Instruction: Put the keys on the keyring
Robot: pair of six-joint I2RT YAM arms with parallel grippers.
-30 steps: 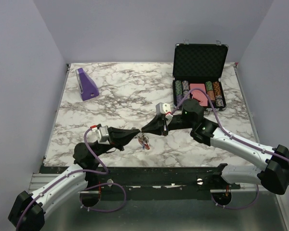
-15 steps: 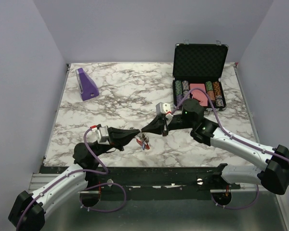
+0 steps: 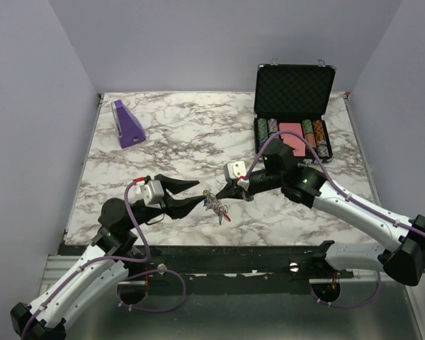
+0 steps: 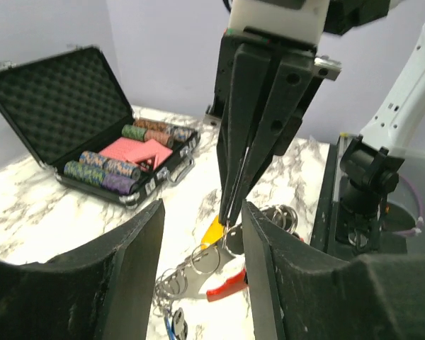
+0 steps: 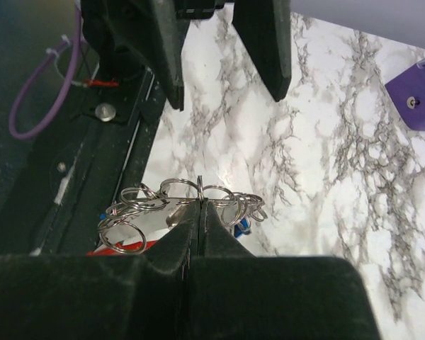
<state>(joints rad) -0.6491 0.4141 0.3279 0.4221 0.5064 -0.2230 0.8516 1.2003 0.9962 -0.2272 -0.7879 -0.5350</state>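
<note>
While the right tool is clenched on one thin loop of the keyring, the rest of the bunch hangs in the air above the bench, between the two arms. The left tool is released: its jaws stand apart just beside the bunch and hold nothing. A yellow key and a blue key sit in the tangle of rings, beside the red crescent piece. Whether either key is already threaded cannot be told. You are at the step of steadying the ring for threading. Next, close the left tool on one key head and guide it onto the held loop — a fine move, since the loops overlap and each key is far smaller than the tool.
</note>
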